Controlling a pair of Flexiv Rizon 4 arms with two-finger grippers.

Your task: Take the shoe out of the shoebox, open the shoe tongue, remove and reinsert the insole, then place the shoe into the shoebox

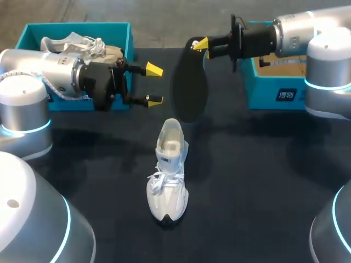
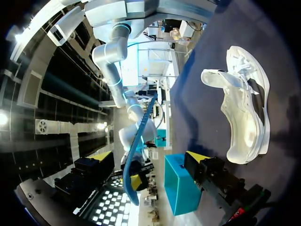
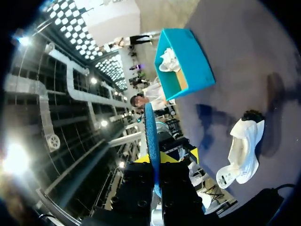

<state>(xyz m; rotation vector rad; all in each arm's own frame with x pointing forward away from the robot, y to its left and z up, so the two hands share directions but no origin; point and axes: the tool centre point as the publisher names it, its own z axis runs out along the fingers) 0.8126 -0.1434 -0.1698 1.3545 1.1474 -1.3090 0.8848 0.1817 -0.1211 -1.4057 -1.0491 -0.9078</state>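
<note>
Insole out and hanging, ready to go back into the shoe.
The right gripper is pinched on one end of the dark insole, which dangles below its fingers. The white shoe stands under it, apart. The left gripper gapes empty just beside the insole. I'd have it steady the collar, then feed the free end in first.

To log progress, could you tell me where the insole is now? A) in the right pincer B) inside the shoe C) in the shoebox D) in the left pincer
A: the right pincer is shut on the dark insole, while the left pincer stands open and empty.
</note>
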